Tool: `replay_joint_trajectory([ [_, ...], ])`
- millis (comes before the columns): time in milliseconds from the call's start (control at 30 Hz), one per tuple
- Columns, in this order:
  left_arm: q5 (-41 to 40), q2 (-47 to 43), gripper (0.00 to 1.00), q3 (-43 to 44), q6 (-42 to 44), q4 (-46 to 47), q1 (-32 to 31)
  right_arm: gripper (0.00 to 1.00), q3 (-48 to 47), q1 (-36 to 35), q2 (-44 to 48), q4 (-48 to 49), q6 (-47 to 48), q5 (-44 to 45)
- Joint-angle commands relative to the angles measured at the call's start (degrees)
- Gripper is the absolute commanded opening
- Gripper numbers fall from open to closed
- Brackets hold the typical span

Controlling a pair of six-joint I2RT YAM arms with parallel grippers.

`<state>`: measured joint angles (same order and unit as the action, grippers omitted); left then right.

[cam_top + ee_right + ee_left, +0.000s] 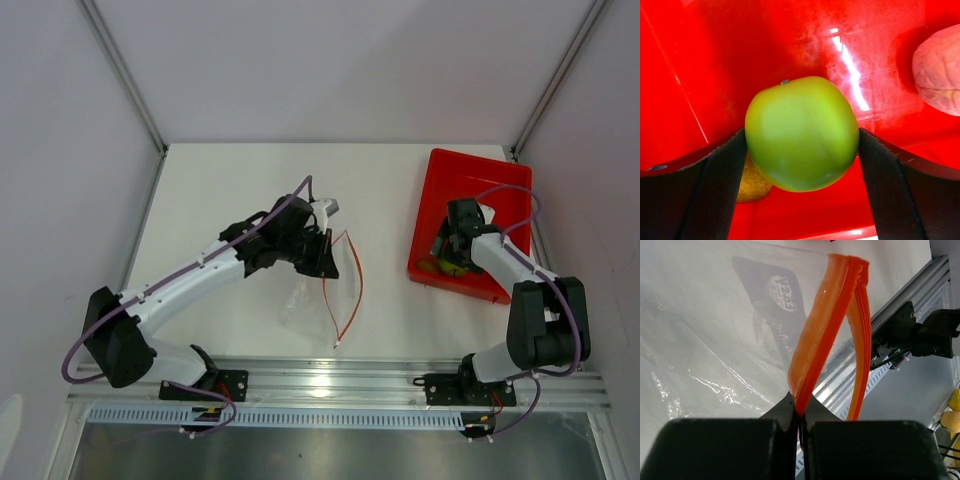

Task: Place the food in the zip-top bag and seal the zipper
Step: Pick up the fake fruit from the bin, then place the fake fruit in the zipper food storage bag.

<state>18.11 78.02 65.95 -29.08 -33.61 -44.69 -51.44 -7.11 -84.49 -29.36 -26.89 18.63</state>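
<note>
The clear zip-top bag [308, 292] lies at the table's middle, its mouth held open and lifted. My left gripper [322, 252] is shut on one side of the orange-red zipper [357, 285]. In the left wrist view the zipper [825, 325] runs up from my left gripper [801, 412], over the clear bag [705, 340]. My right gripper [450, 255] is down in the red tray [475, 180]. Its fingers [715, 185] press both sides of the green apple [800, 132]. The brown lump [754, 184] lies to the left of the apple. The peach-like fruit [940, 75] lies at the right.
The red tray stands at the right, close to the right wall. An aluminium rail [340, 385] runs along the near edge with both arm bases on it. White walls close the back and both sides.
</note>
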Motion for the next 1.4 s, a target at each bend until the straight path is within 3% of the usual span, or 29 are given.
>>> replay_joint_trajectory([
  [0, 2.81, 1.69, 0.01, 3.92, -0.71, -0.32, 1.00, 0.85, 0.64, 0.35, 0.02, 2.99, 0.17, -1.58],
  [100, 4.30, 2.75, 0.01, 5.06, -1.24, -0.85, 1.62, 0.67, 1.52, 0.43, 1.25, 3.70, 0.70, -2.46],
  [133, 4.56, 2.93, 0.01, 5.32, -1.42, -0.76, 1.79, 0.52, 1.52, 0.43, 1.78, 3.70, 0.88, -2.55],
  [200, 5.71, 4.06, 0.01, 6.29, -1.86, -0.67, 2.15, 0.37, 1.26, 0.35, 4.31, 3.70, 1.40, -2.98],
  [233, 5.88, 4.51, 0.01, 6.99, -2.03, -0.76, 2.32, 0.25, 0.99, 0.43, 5.38, 3.44, 2.10, -3.77],
  [367, 7.64, 6.62, 0.01, 8.84, -2.47, -1.29, 3.20, 0.03, -1.37, 0.26, 11.35, 1.60, 4.21, -8.67],
  [500, 8.52, 9.08, 0.01, 11.47, -2.47, -1.90, 3.64, 0.01, -3.48, -3.24, 18.29, -0.16, 6.76, -15.11],
  [867, 9.05, 13.21, 0.01, 15.61, -2.12, -3.40, 4.70, 0.00, -8.24, -24.77, 32.10, 2.38, 9.49, -29.78],
  [1033, 9.31, 13.12, 0.01, 16.14, -2.29, -3.75, 4.70, 0.00, -6.75, -28.74, 29.74, 6.68, 7.30, -36.55],
  [1200, 9.31, 12.25, 0.00, 16.14, -2.38, -4.19, 4.78, 0.00, -5.16, -33.92, 26.22, 8.45, 6.77, -34.81],
  [1367, 9.49, 10.84, 0.01, 15.08, -2.74, -3.75, 4.78, 0.00, -2.79, -34.81, 24.81, 9.24, 6.24, -31.57],
])
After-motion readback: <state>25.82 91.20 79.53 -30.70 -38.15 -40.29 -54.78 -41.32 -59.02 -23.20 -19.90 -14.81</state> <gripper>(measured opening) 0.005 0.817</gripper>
